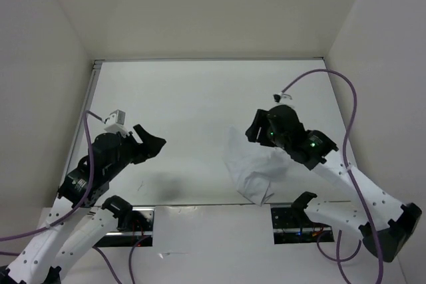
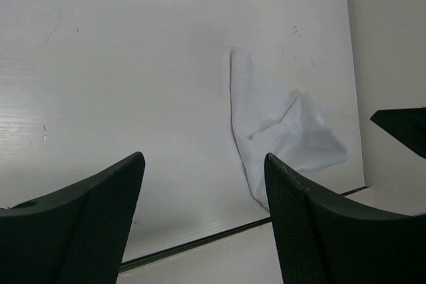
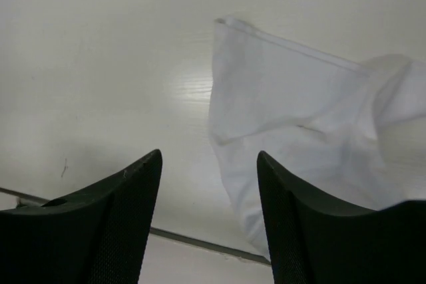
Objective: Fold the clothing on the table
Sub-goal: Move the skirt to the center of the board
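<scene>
The clothing [image 1: 249, 169] is a small crumpled white fabric piece lying on the table [image 1: 186, 98] near its front edge, right of centre. My right gripper [image 1: 254, 131] hovers well above the cloth's far right part, partly open and empty. In the right wrist view the clothing [image 3: 293, 111] spreads ahead and to the right of the partly open right gripper [image 3: 210, 154]. My left gripper [image 1: 153, 139] is open, well to the left of the cloth. The left wrist view shows the clothing [image 2: 273, 124] beyond the open left gripper [image 2: 204, 157], apart from it.
White walls enclose the table on the left, back and right. A thin metal edge strip [image 2: 200, 237] runs along the near edge. Purple cables [image 1: 349, 118] loop above the right arm. Two openings with electronics [image 1: 136, 221] sit by the arm bases.
</scene>
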Robot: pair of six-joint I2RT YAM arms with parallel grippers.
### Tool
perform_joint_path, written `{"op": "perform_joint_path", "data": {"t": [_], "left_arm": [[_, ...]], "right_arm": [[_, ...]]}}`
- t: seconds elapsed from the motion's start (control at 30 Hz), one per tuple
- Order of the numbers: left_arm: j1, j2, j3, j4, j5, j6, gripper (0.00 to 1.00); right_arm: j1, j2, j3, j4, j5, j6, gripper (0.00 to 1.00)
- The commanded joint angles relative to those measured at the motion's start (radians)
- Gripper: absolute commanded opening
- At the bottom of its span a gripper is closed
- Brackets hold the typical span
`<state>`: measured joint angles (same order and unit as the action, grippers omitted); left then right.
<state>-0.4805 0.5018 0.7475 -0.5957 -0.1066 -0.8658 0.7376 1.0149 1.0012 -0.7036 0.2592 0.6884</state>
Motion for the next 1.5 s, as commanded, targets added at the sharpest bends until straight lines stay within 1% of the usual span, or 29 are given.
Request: {"op": "perform_joint_path", "data": {"t": [0.0,0.1,0.17,0.2,0.3,0.33,0.37,0.5,0.63,0.67,0.7,0.73,0.83,0.87,0.9,0.93,1.0,1.03,1.07,1.13,1.17,1.23,1.27,1.3,1.37,1.43,1.47], "left_arm": [[0.002,0.027,-0.002,0.034,0.022,0.004,0.8],[0.002,0.015,-0.013,0.045,0.033,0.004,0.8],[0.002,0.015,-0.025,0.045,0.033,0.004,0.8],[0.002,0.015,-0.036,0.045,0.033,-0.008,0.8],[0.002,0.076,-0.05,0.045,0.033,-0.029,0.8],[0.002,0.105,-0.072,0.045,0.033,-0.038,0.8],[0.002,0.119,-0.073,0.057,0.033,-0.038,0.8],[0.002,0.152,-0.092,0.07,0.042,-0.038,0.8],[0.002,0.126,-0.092,0.07,0.042,-0.047,0.8],[0.002,0.11,-0.092,0.07,0.042,-0.047,0.8],[0.002,0.11,-0.092,0.07,0.042,-0.047,0.8],[0.002,0.095,-0.102,0.07,0.042,-0.047,0.8],[0.002,0.075,-0.102,0.07,0.033,-0.047,0.81],[0.002,0.075,-0.102,0.07,0.033,-0.047,0.81],[0.002,0.075,-0.102,0.07,0.033,-0.047,0.81],[0.002,0.075,-0.102,0.07,0.033,-0.047,0.81],[0.002,0.075,-0.102,0.07,0.033,-0.047,0.81],[0.002,0.075,-0.102,0.07,0.033,-0.047,0.81],[0.002,0.075,-0.102,0.07,0.033,-0.047,0.81],[0.002,0.086,-0.102,0.07,0.033,-0.047,0.81],[0.002,0.086,-0.102,0.07,0.033,-0.047,0.81],[0.002,0.086,-0.102,0.07,0.033,-0.047,0.81],[0.002,0.086,-0.102,0.07,0.033,-0.047,0.81],[0.002,0.086,-0.102,0.07,0.033,-0.047,0.81],[0.002,0.086,-0.102,0.07,0.042,-0.047,0.81],[0.002,0.086,-0.102,0.08,0.042,-0.047,0.81],[0.002,0.086,-0.102,0.08,0.042,-0.047,0.81]], "right_arm": [[-0.131,-0.059,-0.079,0.029,-0.119,0.007,0.65],[-0.229,-0.043,-0.09,0.047,-0.196,-0.03,0.65],[-0.242,0.043,-0.079,0.047,-0.207,-0.056,0.63],[-0.253,0.124,-0.067,0.056,-0.207,-0.056,0.63],[-0.253,0.256,-0.056,0.067,-0.219,-0.079,0.62],[-0.253,0.33,-0.056,0.09,-0.219,-0.079,0.61],[-0.253,0.361,-0.056,0.102,-0.231,-0.079,0.61],[-0.228,0.49,-0.056,0.121,-0.209,-0.079,0.59],[-0.135,0.62,-0.046,0.11,-0.164,-0.079,0.57],[-0.121,0.642,-0.046,0.11,-0.164,-0.079,0.55],[-0.11,0.665,-0.046,0.11,-0.164,-0.07,0.51],[-0.1,0.691,-0.046,0.119,-0.175,-0.07,0.4],[-0.064,0.804,-0.007,0.128,-0.198,-0.07,0.17],[-0.054,0.827,0.01,0.139,-0.198,-0.07,0.03],[-0.022,0.847,0.032,0.139,-0.198,-0.07,0.0],[-0.001,0.856,0.081,0.139,-0.198,-0.07,0.0],[0.046,0.815,0.138,0.148,-0.198,-0.07,0.0],[0.046,0.75,0.195,0.164,-0.198,-0.06,0.0],[0.046,0.714,0.224,0.164,-0.213,-0.059,0.0],[0.046,0.622,0.344,0.176,-0.213,-0.072,0.0],[0.046,0.622,0.399,0.176,-0.213,-0.084,0.05],[0.046,0.631,0.439,0.119,-0.2,-0.105,0.36],[0.046,0.631,0.439,0.107,-0.171,-0.105,0.41],[0.046,0.631,0.439,0.107,-0.152,-0.105,0.43],[0.046,0.581,0.358,0.125,-0.14,-0.096,0.52],[0.046,0.507,0.298,0.156,-0.104,-0.096,0.57],[0.046,0.486,0.25,0.156,-0.091,-0.096,0.57]]}}
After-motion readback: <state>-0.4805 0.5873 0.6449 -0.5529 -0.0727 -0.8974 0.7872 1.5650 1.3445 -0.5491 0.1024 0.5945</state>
